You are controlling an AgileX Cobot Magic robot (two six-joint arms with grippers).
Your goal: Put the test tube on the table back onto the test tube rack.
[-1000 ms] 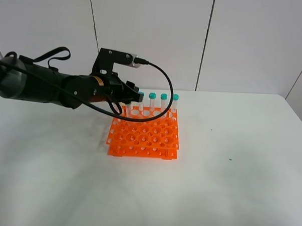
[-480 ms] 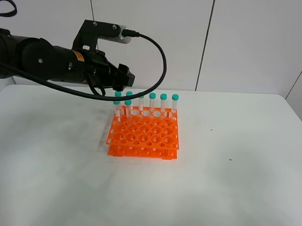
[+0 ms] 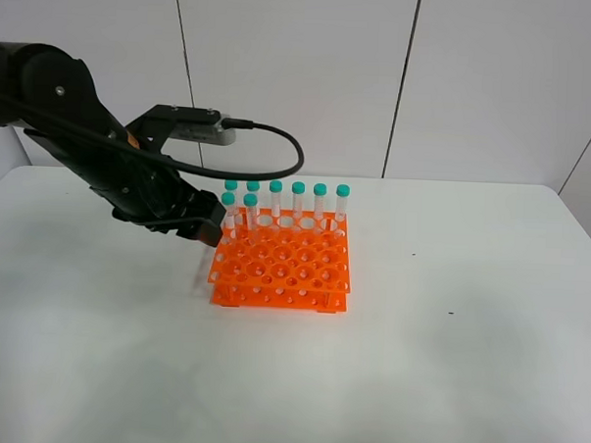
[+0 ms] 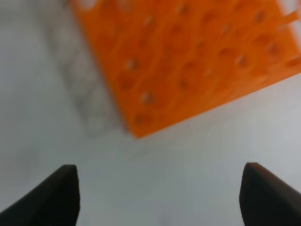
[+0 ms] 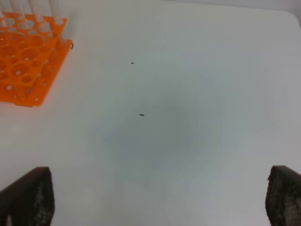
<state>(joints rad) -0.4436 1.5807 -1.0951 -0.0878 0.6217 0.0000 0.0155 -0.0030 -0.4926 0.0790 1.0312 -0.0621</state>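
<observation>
Backdrop: white panelled wall [image 3: 478, 82] behind a plain white counter [image 3: 445, 385].
Counter: matte white, with a few tiny dark specks [image 5: 141, 114] on its right part.
Rack: orange test tube rack [image 3: 284, 270] stands on the counter left of centre, two tiers with a grid of round holes.
Tubes: eight teal-capped tubes stand upright in the rack; six line the far row [image 3: 298, 200], and two more stand just in front of it at the left end.
Task tube: the test tube [image 3: 250, 211] with teal cap stands upright in a hole just in front of the far row, near the rack's left end; which of the look-alike tubes was the one from the counter cannot be told for certain.
Left claw: left claw [image 3: 199, 229] hangs just beside the rack's left edge, above the counter, apart from the tubes; in the wrist view the left claw [image 4: 160, 193] shows two dark fingertips [image 4: 63, 195] spread wide with nothing between them, the blurred rack beneath.
Right claw: right claw [image 5: 160, 197] is spread wide over bare counter, well apart from the rack, holding nothing.
Cable: black cable [image 3: 279, 147] loops from the left arm's wrist.
</observation>
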